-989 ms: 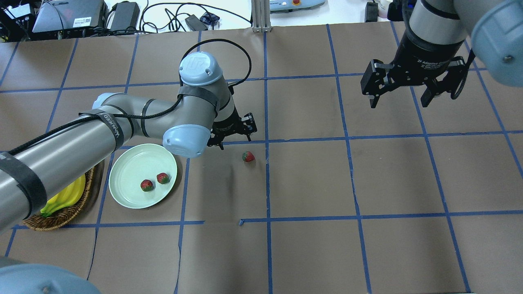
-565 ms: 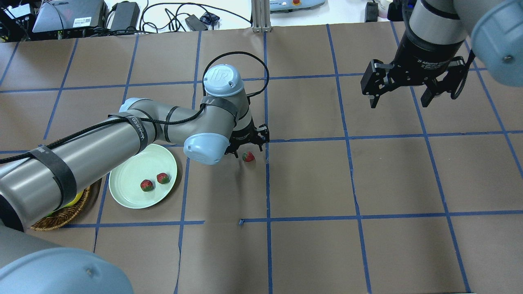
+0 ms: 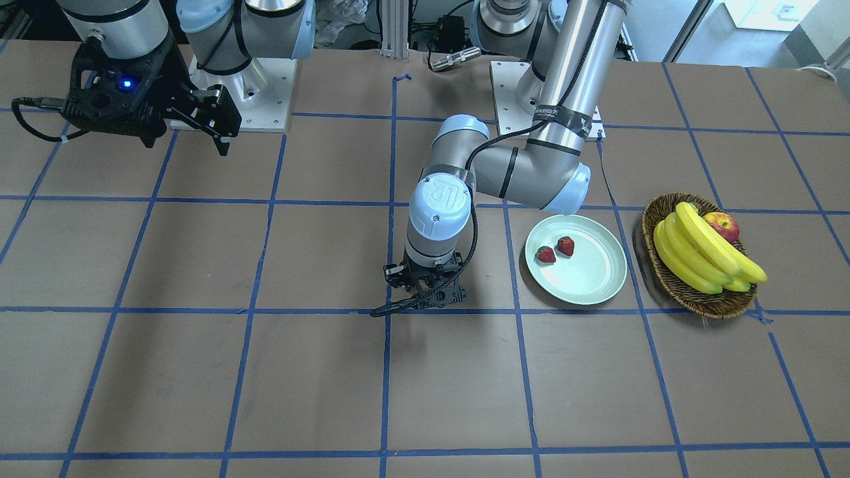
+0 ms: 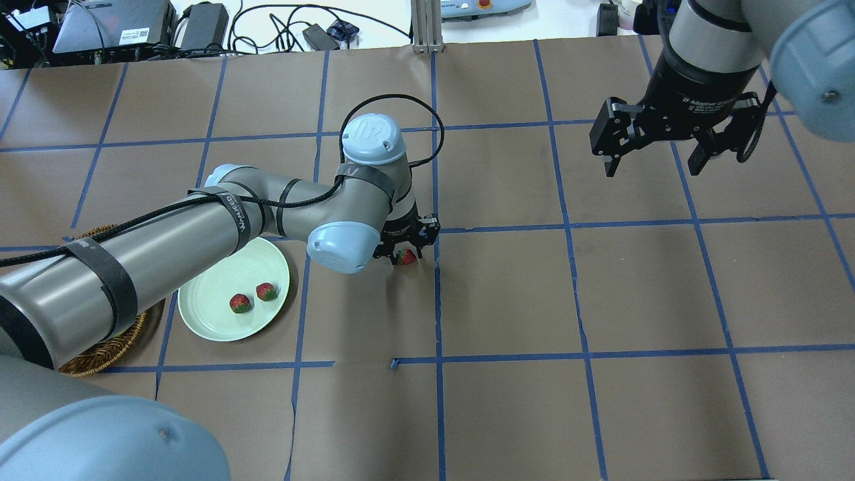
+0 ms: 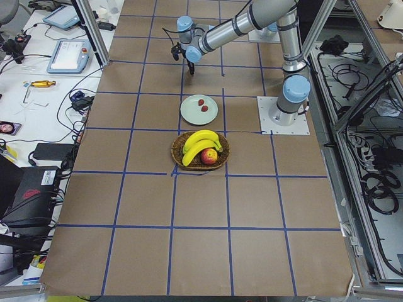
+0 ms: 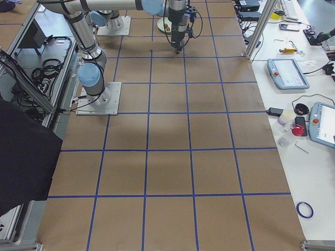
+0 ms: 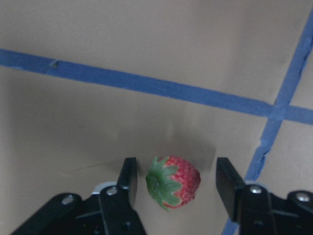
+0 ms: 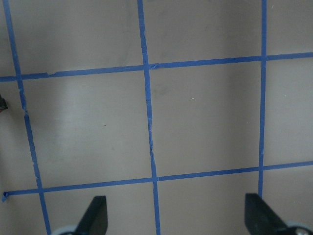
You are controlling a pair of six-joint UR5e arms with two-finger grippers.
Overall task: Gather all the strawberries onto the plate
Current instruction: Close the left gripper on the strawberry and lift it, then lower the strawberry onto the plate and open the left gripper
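Observation:
One strawberry [image 7: 173, 182] lies on the brown paper beside a blue tape crossing, its green cap facing the camera. My left gripper [image 7: 177, 178] is down around it, open, with a finger on each side and gaps to both. From overhead this strawberry [image 4: 404, 256] peeks out under the left gripper [image 4: 405, 248]. Two more strawberries [image 4: 240, 303] [image 4: 266, 291] rest inside the mint plate [image 4: 214, 321], left of the gripper. In the front-facing view the plate [image 3: 591, 282] holds both, and the left gripper [image 3: 428, 299] hides the third. My right gripper [image 4: 651, 164] hangs open and empty, far right.
A wicker basket [image 3: 664, 282] with bananas [image 3: 704, 255] and an apple [image 3: 722, 224] stands beyond the plate, partly under my left arm from overhead. Cables and devices line the table's far edge [image 4: 200, 27].
My left arm swung right and lowered, bringing its open gripper from beside the plate down around the lone strawberry. The right arm and the plate's strawberries stayed still.

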